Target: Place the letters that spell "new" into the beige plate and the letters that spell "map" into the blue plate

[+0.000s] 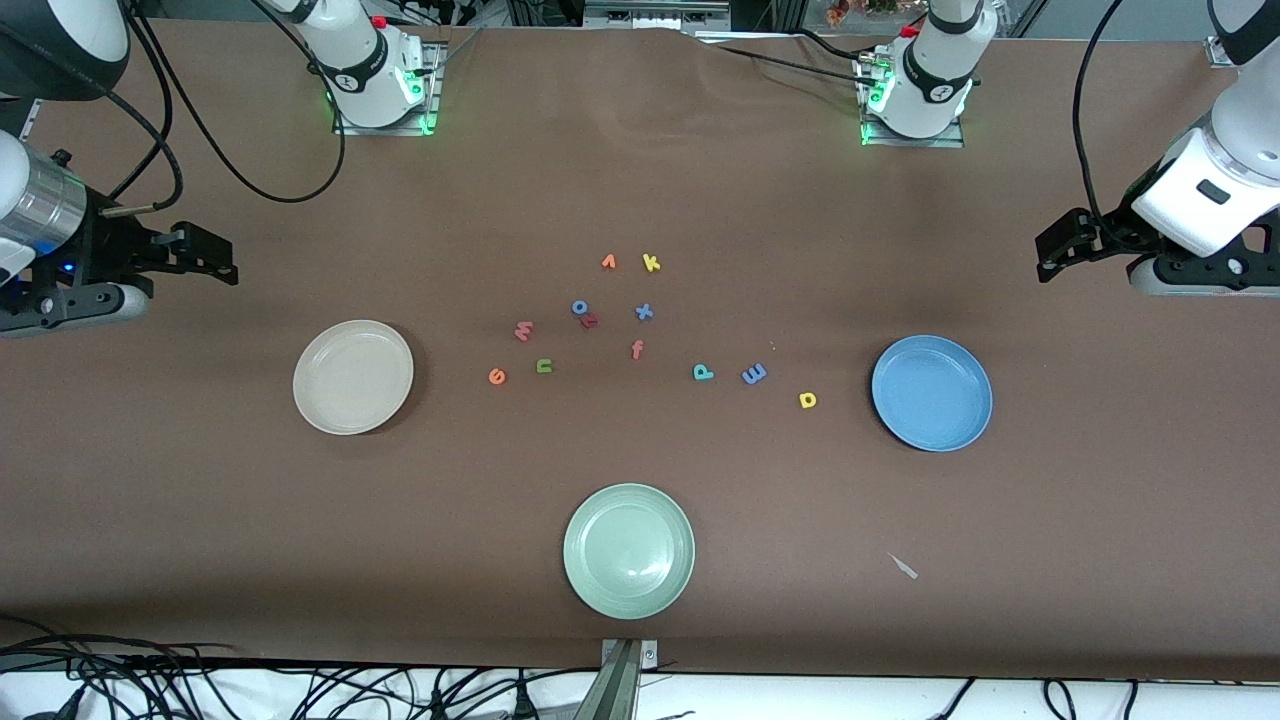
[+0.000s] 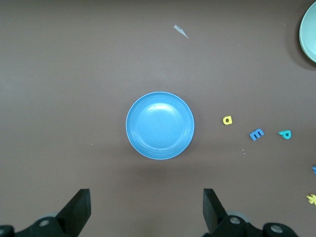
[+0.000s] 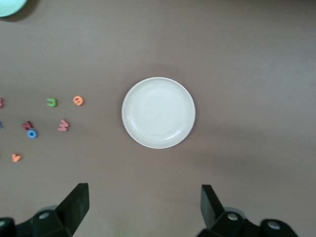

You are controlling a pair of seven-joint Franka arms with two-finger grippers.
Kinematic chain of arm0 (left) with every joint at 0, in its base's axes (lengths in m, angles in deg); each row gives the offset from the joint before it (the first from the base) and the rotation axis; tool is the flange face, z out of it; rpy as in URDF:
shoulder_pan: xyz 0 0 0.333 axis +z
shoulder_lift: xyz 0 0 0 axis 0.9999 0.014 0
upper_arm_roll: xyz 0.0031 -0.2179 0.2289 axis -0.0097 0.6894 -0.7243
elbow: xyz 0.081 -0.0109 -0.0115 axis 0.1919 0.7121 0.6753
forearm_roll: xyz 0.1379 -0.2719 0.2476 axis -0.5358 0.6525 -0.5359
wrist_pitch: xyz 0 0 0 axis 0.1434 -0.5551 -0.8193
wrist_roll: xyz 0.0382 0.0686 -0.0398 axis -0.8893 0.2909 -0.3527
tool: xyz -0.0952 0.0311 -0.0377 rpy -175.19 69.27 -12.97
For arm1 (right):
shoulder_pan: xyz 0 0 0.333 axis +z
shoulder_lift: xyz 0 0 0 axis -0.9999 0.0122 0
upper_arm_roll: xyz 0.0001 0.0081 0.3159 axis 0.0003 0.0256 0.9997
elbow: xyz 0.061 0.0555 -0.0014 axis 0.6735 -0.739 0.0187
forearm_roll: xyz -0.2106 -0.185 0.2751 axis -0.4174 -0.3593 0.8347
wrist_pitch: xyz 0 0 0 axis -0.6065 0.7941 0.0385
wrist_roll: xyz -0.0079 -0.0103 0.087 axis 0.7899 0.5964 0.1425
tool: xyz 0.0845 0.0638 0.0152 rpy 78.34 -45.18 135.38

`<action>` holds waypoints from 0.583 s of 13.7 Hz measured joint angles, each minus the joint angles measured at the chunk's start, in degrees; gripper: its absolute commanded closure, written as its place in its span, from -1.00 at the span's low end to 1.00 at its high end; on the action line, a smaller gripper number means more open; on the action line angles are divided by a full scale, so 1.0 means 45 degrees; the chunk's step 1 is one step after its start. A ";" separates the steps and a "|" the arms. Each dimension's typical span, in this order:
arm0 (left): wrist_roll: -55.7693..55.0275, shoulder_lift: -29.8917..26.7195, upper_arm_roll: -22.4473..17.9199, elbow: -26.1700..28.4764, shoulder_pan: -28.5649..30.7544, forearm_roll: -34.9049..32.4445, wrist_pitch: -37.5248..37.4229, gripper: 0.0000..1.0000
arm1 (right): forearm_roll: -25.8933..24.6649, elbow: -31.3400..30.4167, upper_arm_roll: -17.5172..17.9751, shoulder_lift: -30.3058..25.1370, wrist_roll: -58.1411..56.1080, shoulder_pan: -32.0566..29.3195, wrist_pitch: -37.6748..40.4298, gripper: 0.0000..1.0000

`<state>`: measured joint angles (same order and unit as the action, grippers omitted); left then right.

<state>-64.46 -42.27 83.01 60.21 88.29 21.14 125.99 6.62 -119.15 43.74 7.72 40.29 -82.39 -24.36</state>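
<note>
The beige plate (image 1: 353, 377) (image 3: 158, 112) lies empty toward the right arm's end of the table. Beside it lie the orange "e" (image 1: 497, 376) (image 3: 78, 100), green "n" (image 1: 544, 366) (image 3: 52, 102) and pinkish "w" (image 1: 523, 330) (image 3: 63, 125). Toward the left arm's end is the blue plate (image 1: 932, 392) (image 2: 160, 126), also empty. Next to it are the yellow "a" (image 1: 808, 400) (image 2: 227, 120), blue "m" (image 1: 754, 374) (image 2: 256, 134) and teal "p" (image 1: 703, 372) (image 2: 285, 134). My right gripper (image 1: 212, 256) (image 3: 143, 207) hangs open over bare table by the beige plate. My left gripper (image 1: 1057, 243) (image 2: 147, 210) is open over bare table by the blue plate.
A pale green plate (image 1: 628, 550) sits nearest the front camera. Other letters lie mid-table: blue "o" (image 1: 579, 307), red "r" (image 1: 590, 320), blue "x" (image 1: 644, 311), orange-red "f" (image 1: 637, 349), an orange letter (image 1: 608, 262), yellow "k" (image 1: 651, 263). A small pale scrap (image 1: 903, 566) lies on the cloth.
</note>
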 measured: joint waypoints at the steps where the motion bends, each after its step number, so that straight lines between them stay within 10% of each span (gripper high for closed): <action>1: 0.0000 0.0000 0.0001 0.0000 -0.0001 0.0000 0.0000 -1.00 | -0.0153 -0.0001 0.0001 0.0006 0.0000 0.0000 0.0019 -1.00; 8: 0.0000 0.0001 0.0001 0.0000 -0.0001 0.0000 0.0000 -1.00 | -0.0386 -0.0008 0.0013 0.0025 -0.0008 0.0012 0.0092 -1.00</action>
<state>-64.46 -42.27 83.01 60.21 88.29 21.14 125.99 4.89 -119.18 43.80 7.83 40.26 -82.33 -23.95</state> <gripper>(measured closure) 0.000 0.000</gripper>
